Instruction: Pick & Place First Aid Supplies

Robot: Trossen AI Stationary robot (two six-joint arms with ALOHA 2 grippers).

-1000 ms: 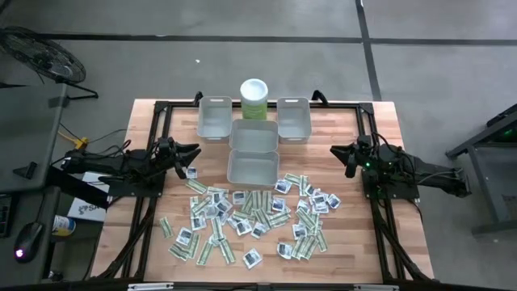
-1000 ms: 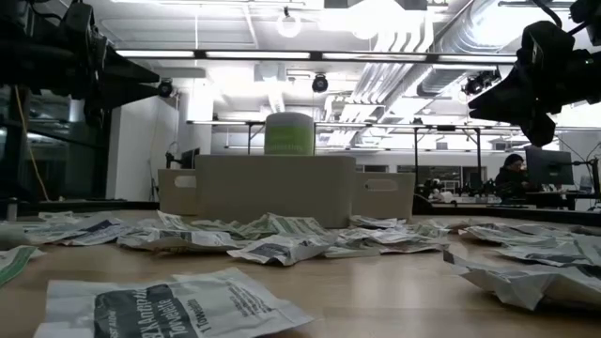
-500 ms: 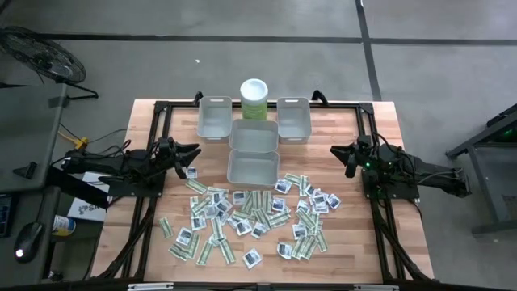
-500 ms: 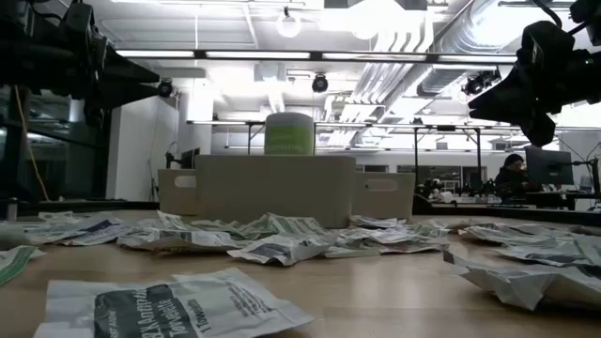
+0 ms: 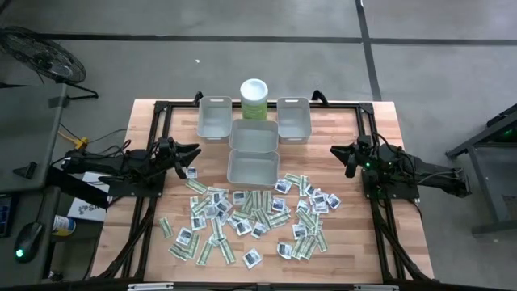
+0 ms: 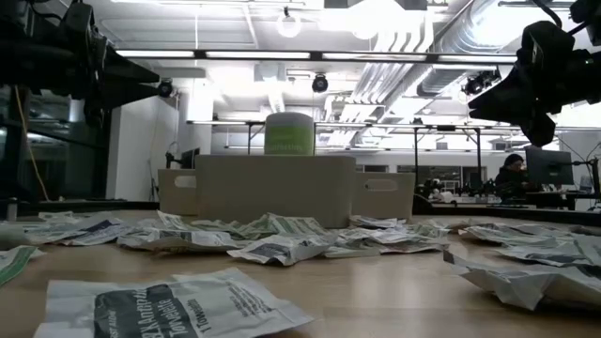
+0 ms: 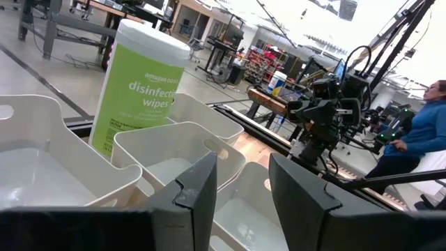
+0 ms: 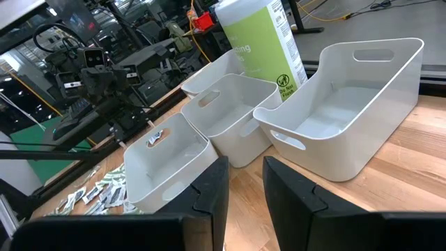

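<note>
The first aid supplies (image 5: 250,214) are several small flat packets, green-white strips and white squares with dark print. They lie scattered flat on the near half of the wooden table, and the low view shows them close up (image 6: 282,246). My left gripper (image 5: 196,151) hangs level above the table's left side, open, with nothing between its fingers (image 7: 244,195). My right gripper (image 5: 334,150) hangs above the right side, pointing slightly down, also open with nothing between its fingers (image 8: 245,188). Both point toward the bins in the middle and stand clear of the packets.
Several grey bins stand at the far middle: two side by side (image 5: 214,119) (image 5: 293,119) and two in line between them (image 5: 254,137) (image 5: 253,167). A green wipes canister (image 5: 254,99) stands behind them. A black frame (image 5: 161,107) borders the table. A person (image 7: 425,132) sits in the room beyond.
</note>
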